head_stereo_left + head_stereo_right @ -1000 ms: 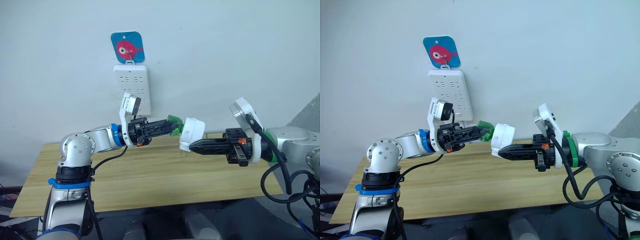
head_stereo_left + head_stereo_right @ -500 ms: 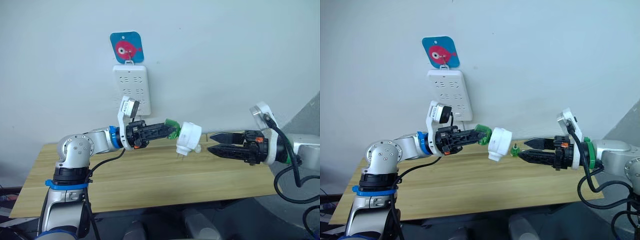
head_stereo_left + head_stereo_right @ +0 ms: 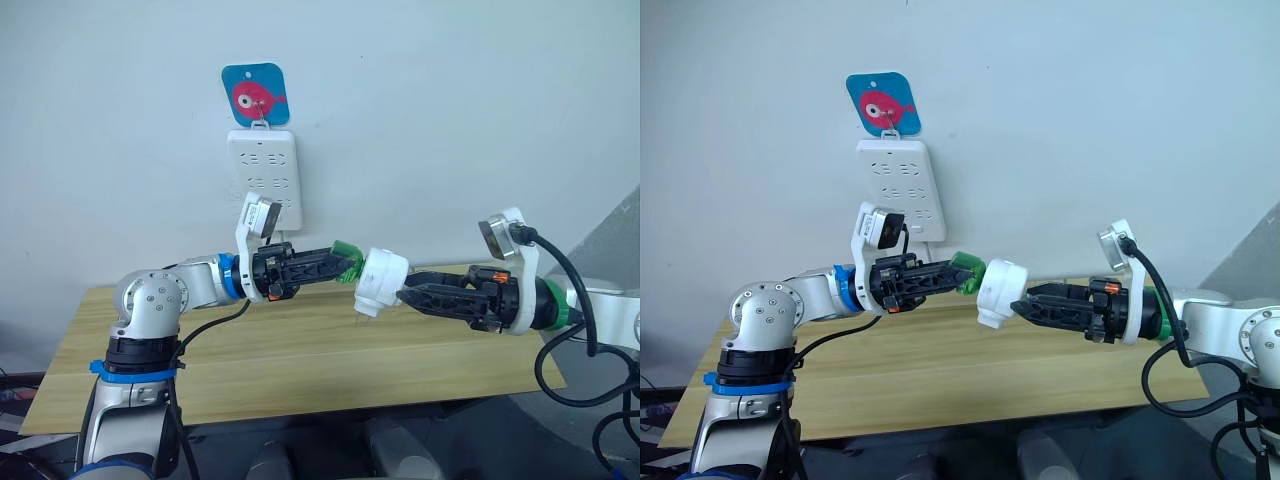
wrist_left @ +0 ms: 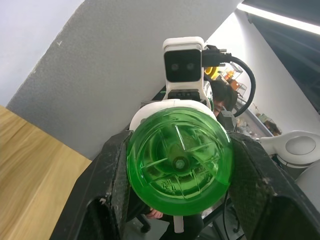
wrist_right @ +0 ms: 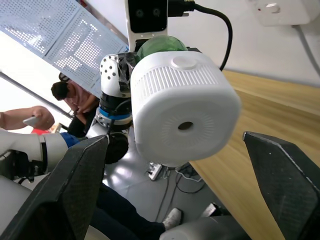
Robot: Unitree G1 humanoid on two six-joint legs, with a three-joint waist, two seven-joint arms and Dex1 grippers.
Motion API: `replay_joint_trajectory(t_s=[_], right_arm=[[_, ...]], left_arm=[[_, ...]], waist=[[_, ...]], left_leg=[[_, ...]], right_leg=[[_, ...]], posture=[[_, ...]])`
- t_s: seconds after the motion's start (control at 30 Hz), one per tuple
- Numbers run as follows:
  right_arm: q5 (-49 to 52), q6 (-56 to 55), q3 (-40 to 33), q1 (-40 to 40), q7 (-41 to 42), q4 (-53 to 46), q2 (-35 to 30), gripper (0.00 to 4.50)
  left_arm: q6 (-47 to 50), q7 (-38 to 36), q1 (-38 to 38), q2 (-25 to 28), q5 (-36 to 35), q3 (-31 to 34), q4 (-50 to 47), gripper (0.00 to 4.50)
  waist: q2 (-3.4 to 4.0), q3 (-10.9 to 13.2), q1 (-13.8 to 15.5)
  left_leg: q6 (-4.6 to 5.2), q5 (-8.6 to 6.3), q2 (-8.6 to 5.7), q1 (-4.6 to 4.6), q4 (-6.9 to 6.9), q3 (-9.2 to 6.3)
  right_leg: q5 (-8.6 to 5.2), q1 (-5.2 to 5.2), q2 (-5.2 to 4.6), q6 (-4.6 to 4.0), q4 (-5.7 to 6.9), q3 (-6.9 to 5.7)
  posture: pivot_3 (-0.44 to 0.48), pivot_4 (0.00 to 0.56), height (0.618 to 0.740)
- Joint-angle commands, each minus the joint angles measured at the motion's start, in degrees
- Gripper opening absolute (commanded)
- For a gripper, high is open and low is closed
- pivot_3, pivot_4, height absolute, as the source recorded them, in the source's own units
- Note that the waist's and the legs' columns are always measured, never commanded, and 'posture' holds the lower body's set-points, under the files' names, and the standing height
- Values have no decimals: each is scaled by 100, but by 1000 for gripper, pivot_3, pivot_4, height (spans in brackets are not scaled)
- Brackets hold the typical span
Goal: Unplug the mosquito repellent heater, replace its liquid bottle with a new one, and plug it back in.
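My left gripper (image 3: 338, 263) is shut on a green liquid bottle (image 3: 347, 257), held out level above the table. In the left wrist view the bottle's round base (image 4: 179, 162) sits between the two black fingers (image 4: 112, 185). The white mosquito repellent heater (image 3: 381, 280) hangs on the bottle's far end, tilted slightly down, with its vented round face (image 5: 182, 110) turned towards my right arm. My right gripper (image 3: 406, 293) is open, its fingertips just at the heater's right side and spread wider than the heater.
A white power strip (image 3: 265, 180) hangs on the wall under a blue fish hook (image 3: 254, 95), behind my left arm. The wooden table (image 3: 300, 350) lies below both arms. A seated person (image 5: 70, 95) shows in the background of the right wrist view.
My right gripper let go of the heater, opened, drew back to the right, then came back up to it. The heater stayed on the bottle and drooped slightly. The left arm barely moved.
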Motion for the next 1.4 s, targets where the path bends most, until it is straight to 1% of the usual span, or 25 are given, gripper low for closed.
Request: replay_joint_trajectory(t_s=[0.03, 0.37, 0.47, 0.57, 0.93, 1.0, 1.1, 1.17, 1.2, 1.3, 1.4], right_arm=[[272, -250, 68, -184, -175, -70, 108, 4500], [211, -317, 277, -321, -169, 96, 357, 4500], [212, -305, 301, -345, -148, 124, 396, 3986], [220, -296, 335, -369, -115, 145, 417, 2975], [275, -313, 370, -439, -121, 237, 430, 2955], [259, -305, 363, -446, -94, 249, 427, 2955], [229, -289, 347, -447, -46, 248, 418, 2955], [182, -275, 328, -448, 1, 244, 405, 2955], [156, -270, 317, -449, 25, 245, 398, 2955], [7, -254, 281, -466, 121, 262, 371, 2955], [-385, -269, 216, -530, 319, 292, 332, 2955]], left_arm=[[0, -36, -63, -14, -166, 55, -214, 2317], [93, 58, -81, -33, -324, 98, -222, 2317], [110, 92, -75, -34, -365, 104, -232, 2317], [109, 116, -58, -31, -402, 102, -241, 2317], [80, 75, 20, 102, -271, -12, -334, 2317], [308, 234, -81, 72, -468, 53, -135, 2317], [424, 310, -169, 79, -505, 54, 0, 2317], [435, 249, -170, 155, -465, 28, -26, 3030], [431, 219, -162, 199, -430, 15, -44, 3242], [437, 69, -141, 377, -346, -18, -83, 4160], [578, -246, -184, 749, -320, -87, -109, 4188]], waist=[[0, 0, 0], [0, 0, 5], [0, 0, 7], [2, -1, 7], [3, -2, 9], [3, -2, 10], [2, -3, 11], [3, -3, 7], [3, -3, 5], [3, -3, 5], [3, -3, 5]], left_leg=[[0, 0, 0, 0, 0, 0], [0, 0, 1, 0, -1, -1], [0, 0, 0, 0, -1, -1], [0, 0, 1, -1, -1, -1], [0, 0, 1, -1, -1, -1], [0, 0, 1, -1, -1, -1], [0, 0, 0, -2, 0, -2], [0, 0, 0, -2, 0, -1], [0, 0, 1, -2, 0, -1], [0, 0, 2, -2, -1, -2], [0, 0, 1, -2, -1, -2]], right_leg=[[0, 0, 0, 0, 0, 0], [0, 0, 0, 0, 0, -1], [0, 0, 0, 0, 0, 0], [0, -3, 0, 0, 0, 0], [0, -2, 0, 0, 0, 0], [0, -2, 0, 0, 0, -1], [0, -1, 0, 0, 0, -1], [0, -2, 0, 0, 0, -1], [0, -2, 0, 0, 0, -1], [0, -3, 1, 0, 1, -2], [0, -4, 1, 0, 1, -2]], posture=[[-236, 68, 704], [-233, 68, 704], [-224, 64, 704], [-223, 61, 704], [-224, 56, 704], [-224, 54, 704], [-224, 54, 704], [-226, 53, 704], [-226, 54, 704], [-226, 55, 704], [-221, 56, 704]])
